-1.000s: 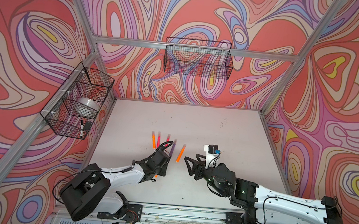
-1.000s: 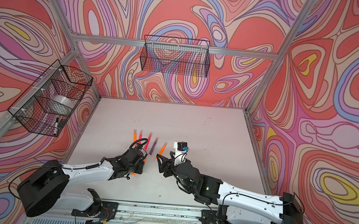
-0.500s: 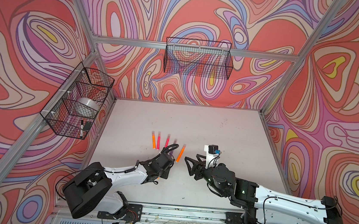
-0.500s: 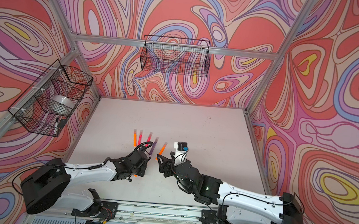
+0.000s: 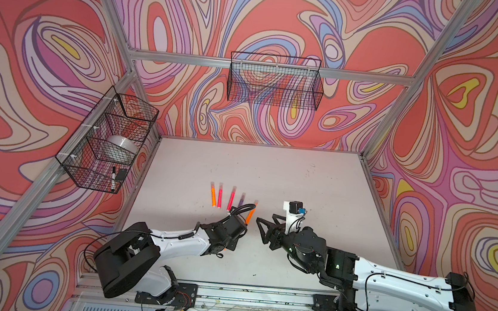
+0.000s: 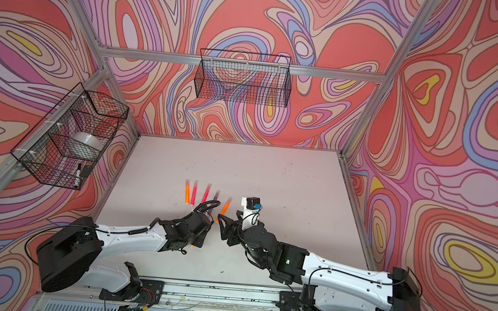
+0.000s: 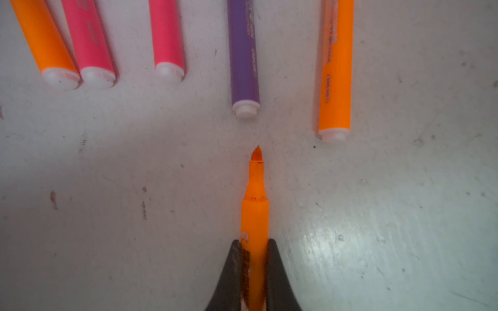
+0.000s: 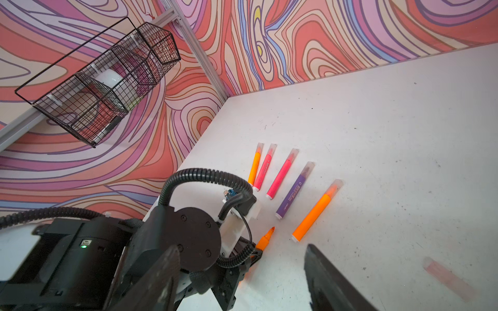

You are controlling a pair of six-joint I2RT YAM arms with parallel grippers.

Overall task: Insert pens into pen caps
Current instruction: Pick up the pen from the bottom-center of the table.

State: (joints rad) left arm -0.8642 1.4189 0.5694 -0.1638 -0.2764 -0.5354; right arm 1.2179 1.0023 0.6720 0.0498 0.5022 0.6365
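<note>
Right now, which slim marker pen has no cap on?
The neon orange pen clamped in the left gripper: its pointed tip is bare. The five pens in the row wear translucent whitish caps.

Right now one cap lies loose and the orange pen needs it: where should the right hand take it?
Probably pinch the loose cap across its middle, coming down from above: it lies flat on the table, a short tube with both long sides clear.
</note>
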